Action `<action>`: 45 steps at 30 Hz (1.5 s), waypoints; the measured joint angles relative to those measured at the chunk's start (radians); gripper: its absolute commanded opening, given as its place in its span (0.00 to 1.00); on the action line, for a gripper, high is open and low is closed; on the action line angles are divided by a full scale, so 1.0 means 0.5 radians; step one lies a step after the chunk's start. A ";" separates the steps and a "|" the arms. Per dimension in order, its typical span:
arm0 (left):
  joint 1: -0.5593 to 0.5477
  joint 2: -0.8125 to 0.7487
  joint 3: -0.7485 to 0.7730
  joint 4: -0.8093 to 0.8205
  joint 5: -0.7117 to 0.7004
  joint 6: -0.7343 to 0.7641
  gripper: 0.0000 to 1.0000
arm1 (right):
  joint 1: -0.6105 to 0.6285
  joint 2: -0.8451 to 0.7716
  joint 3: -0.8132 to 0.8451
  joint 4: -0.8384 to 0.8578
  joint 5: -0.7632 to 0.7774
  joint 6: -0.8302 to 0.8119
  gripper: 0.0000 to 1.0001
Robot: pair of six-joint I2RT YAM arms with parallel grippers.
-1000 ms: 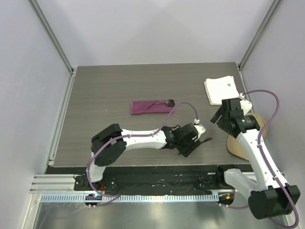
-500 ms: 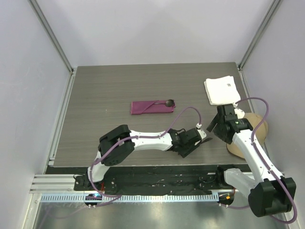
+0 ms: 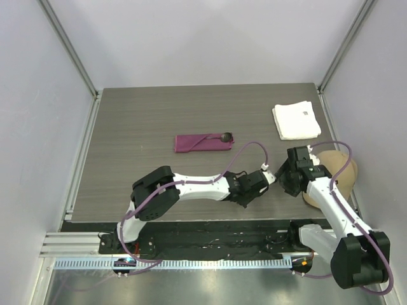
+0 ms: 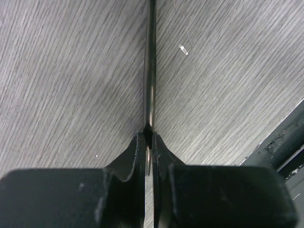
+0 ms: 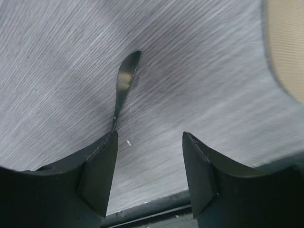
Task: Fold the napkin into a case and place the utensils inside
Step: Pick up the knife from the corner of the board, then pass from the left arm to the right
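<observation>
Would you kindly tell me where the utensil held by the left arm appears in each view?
Top external: hidden between left end effector and right end effector.
Left wrist: utensil runs up the centre from the grasp.
Right wrist: upper left of centre.
Shared landmark: dark front rail.
</observation>
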 measured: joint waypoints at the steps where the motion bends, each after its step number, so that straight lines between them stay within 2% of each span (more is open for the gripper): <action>1: 0.003 -0.001 -0.004 0.005 0.011 -0.005 0.00 | -0.003 0.000 -0.037 0.047 -0.034 0.007 0.60; 6: 0.038 -0.043 -0.088 0.102 0.079 -0.047 0.00 | -0.002 0.128 -0.241 0.341 -0.365 0.023 0.56; 12: 0.107 -0.114 -0.227 0.265 0.225 -0.113 0.00 | 0.034 0.249 -0.302 0.639 -0.559 0.095 0.47; 20: 0.262 -0.166 -0.374 0.464 0.599 -0.258 0.00 | 0.134 0.337 -0.369 0.871 -0.603 0.299 0.44; 26: 0.306 -0.166 -0.422 0.568 0.759 -0.327 0.00 | 0.232 0.388 -0.359 0.945 -0.552 0.429 0.43; 28: 0.324 -0.166 -0.435 0.593 0.803 -0.356 0.00 | 0.252 0.388 -0.372 0.978 -0.529 0.477 0.39; 30: 0.342 -0.166 -0.446 0.609 0.844 -0.370 0.00 | 0.263 0.384 -0.401 1.032 -0.517 0.526 0.29; 31: 0.349 -0.166 -0.450 0.614 0.861 -0.374 0.00 | 0.269 0.381 -0.420 1.064 -0.510 0.546 0.14; 34: 0.370 -0.166 -0.460 0.619 0.904 -0.375 0.00 | 0.278 0.380 -0.485 1.164 -0.505 0.584 0.04; 35: 0.378 -0.166 -0.463 0.619 0.919 -0.375 0.00 | 0.279 0.396 -0.488 1.175 -0.504 0.577 0.01; 41: 0.416 -0.166 -0.465 0.613 0.958 -0.375 0.00 | 0.286 0.439 -0.490 1.274 -0.529 0.478 0.01; 42: 0.417 -0.166 -0.464 0.610 0.958 -0.375 0.01 | 0.288 0.428 -0.491 1.286 -0.537 0.450 0.01; 43: 0.417 -0.166 -0.462 0.604 0.958 -0.374 0.17 | 0.288 0.420 -0.491 1.289 -0.540 0.420 0.01; 45: 0.417 -0.171 -0.461 0.595 0.955 -0.369 0.31 | 0.292 0.385 -0.507 1.295 -0.536 0.348 0.01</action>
